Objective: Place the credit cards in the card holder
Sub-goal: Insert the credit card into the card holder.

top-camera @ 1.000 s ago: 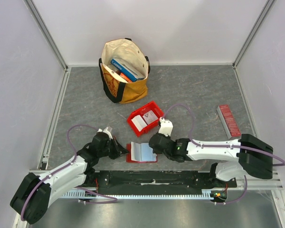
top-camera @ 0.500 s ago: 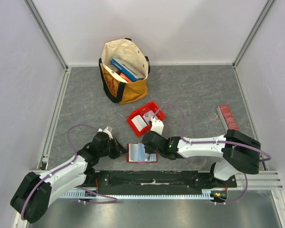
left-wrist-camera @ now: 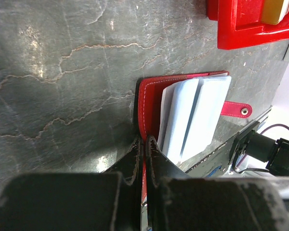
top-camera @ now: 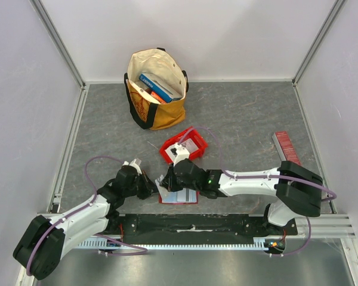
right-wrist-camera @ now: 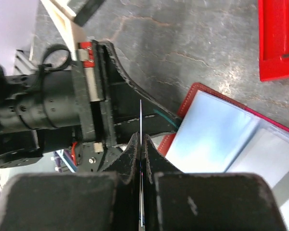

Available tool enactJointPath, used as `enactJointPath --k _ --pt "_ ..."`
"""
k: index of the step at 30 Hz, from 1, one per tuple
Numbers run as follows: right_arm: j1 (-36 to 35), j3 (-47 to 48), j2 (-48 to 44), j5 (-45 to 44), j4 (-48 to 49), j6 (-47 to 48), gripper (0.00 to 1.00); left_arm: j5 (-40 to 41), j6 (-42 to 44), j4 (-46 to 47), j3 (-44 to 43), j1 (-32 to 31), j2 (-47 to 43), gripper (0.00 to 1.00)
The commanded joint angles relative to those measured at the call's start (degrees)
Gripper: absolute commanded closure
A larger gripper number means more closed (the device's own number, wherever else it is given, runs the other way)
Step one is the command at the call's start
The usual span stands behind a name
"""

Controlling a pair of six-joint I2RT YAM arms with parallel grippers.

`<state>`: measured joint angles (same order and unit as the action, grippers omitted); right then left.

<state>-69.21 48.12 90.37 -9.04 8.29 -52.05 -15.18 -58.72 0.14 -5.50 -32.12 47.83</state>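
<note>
Card (right-wrist-camera: 140, 115) upright on edge in clenched right gripper (right-wrist-camera: 140, 142); left gripper (left-wrist-camera: 144, 144) pinching open wallet (left-wrist-camera: 149, 98).

The top camera looks down from high at the near edge over the whole bench (top-camera: 244, 113). Both wrist cameras look closely at its near middle, sharing the card holder (left-wrist-camera: 183, 115).
</note>
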Motion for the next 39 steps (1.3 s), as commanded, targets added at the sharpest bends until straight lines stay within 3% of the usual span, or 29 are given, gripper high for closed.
enactJointPath --k 1,8,12,22,33,39 --pt "0.0 -1.3 -5.4 0.1 5.1 1.9 1.00 1.2 0.6 -1.1 0.7 0.0 -0.3 0.98" --pt "2.8 -9.3 -12.3 -8.8 1.6 -4.7 1.00 1.3 0.7 -0.9 0.6 0.0 -0.2 0.98" --pt "3.6 -15.7 -12.7 -7.8 8.5 -9.3 1.00 1.1 0.7 -0.9 0.7 0.0 -0.2 0.98" --pt "3.6 -21.6 -6.1 -5.6 21.1 -13.3 1.00 0.6 0.2 -0.5 1.4 0.0 -0.5 0.98" --pt "3.6 -25.5 -2.2 -6.3 25.9 -18.3 1.00 0.2 0.2 -0.7 1.7 -0.1 -0.6 0.98" --pt "3.6 -28.1 3.2 -3.3 36.4 -20.5 1.00 0.2 -0.4 -0.3 3.1 0.0 -1.3 0.98"
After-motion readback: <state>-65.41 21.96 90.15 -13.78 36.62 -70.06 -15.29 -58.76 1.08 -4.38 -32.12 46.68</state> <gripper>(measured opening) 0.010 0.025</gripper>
